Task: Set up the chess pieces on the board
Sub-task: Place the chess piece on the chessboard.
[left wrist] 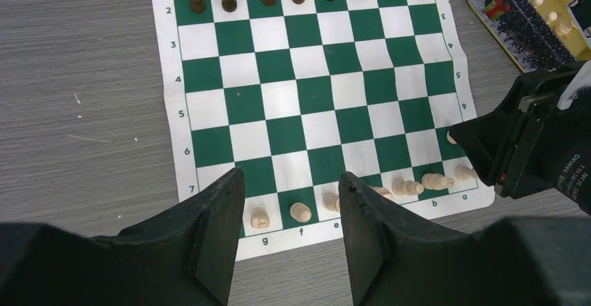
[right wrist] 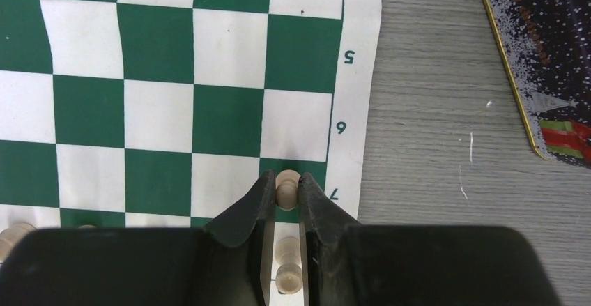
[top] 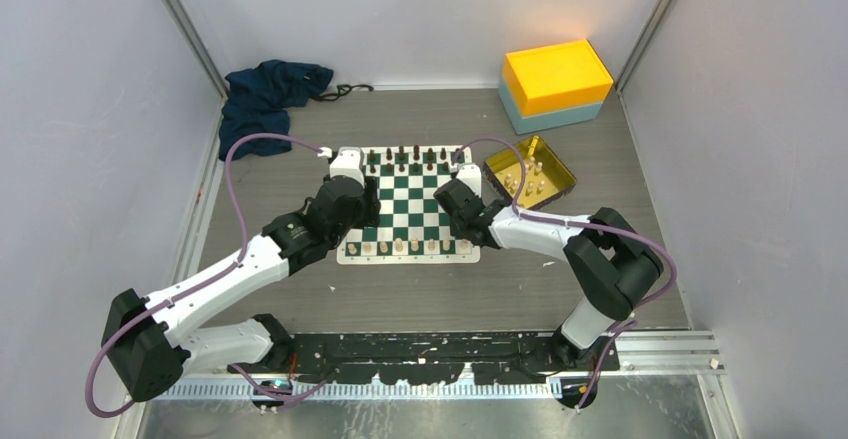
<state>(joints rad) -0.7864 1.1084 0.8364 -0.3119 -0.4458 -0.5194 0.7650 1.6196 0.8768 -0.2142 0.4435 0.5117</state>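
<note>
Pawn placement in hand. Right gripper (right wrist: pixel 286 182) clamped on a cream pawn (right wrist: pixel 286 189) at the right-edge square of the board (right wrist: pixel 157 118), row 7. Left gripper (left wrist: pixel 293 198) parted, empty, over the board's left side. Next, likely: lowered upright, square-centred, then released.

Three views of the board (top: pixel 410 209)
The whole board is seen from high above its near side; its near rows are viewed closely and downward from each wrist; its near right corner is shared by all.

On the board (top: pixel 408 209), chess pieces (top: pixel 415 247) line near row; tray (top: pixel 556 159) right, not touching.
</note>
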